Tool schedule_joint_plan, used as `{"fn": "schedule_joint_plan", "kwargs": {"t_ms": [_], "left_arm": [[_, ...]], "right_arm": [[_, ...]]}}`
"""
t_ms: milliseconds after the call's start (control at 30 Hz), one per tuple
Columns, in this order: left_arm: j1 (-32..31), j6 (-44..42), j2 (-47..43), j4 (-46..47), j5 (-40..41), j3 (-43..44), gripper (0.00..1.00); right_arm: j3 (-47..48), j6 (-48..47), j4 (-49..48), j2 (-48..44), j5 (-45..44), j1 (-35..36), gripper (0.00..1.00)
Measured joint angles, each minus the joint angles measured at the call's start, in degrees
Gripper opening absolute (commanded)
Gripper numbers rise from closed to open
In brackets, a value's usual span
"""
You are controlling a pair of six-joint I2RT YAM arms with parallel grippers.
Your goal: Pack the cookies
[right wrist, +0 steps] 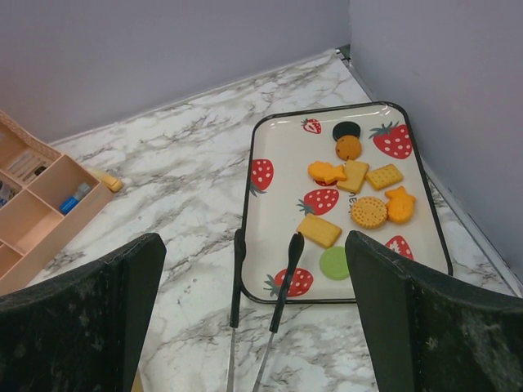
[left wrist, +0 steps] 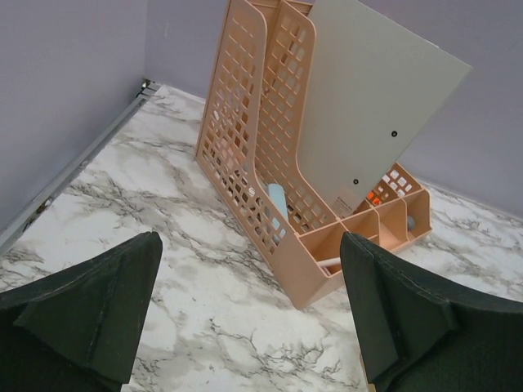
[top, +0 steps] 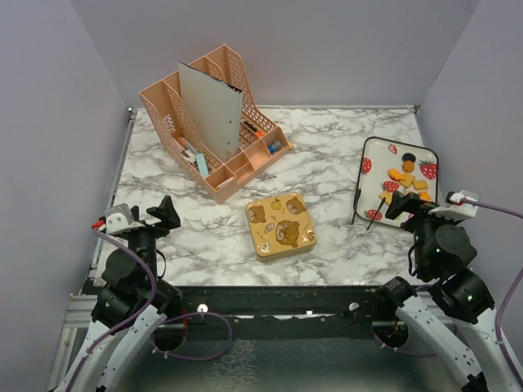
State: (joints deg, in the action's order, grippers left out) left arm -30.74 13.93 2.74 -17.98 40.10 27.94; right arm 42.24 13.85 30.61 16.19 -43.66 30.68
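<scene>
Lavender walls are standing on three sides of a white, grey-veined marble table. A metal strip is running along the table's left edge. Soft, even light is falling, leaving only faint shadows.

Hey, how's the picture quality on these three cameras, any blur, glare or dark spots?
Top external: even, soft light, sharp across the table, no glare. Left wrist: organizer crisp, left hand dark and soft-edged at the bottom. Right wrist: tray and cookies well lit and clear, right hand dark, slightly blurred.
</scene>
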Motion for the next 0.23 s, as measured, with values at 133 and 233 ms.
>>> {"fn": "schedule_joint_plan", "kwargs": {"t_ms": [133, 233], "left_arm": [[0.0, -0.3, 0.0, 0.5, 0.0, -0.4, 0.99], [0.0, -0.5, 0.0, 0.8, 0.0, -0.6, 0.99]], "right_arm": [[0.0, 0.0, -0.2, 0.0, 0.0, 0.0, 1.00], [0.0, 0.0, -0.2, 0.0, 0.0, 0.0, 1.00]]}}
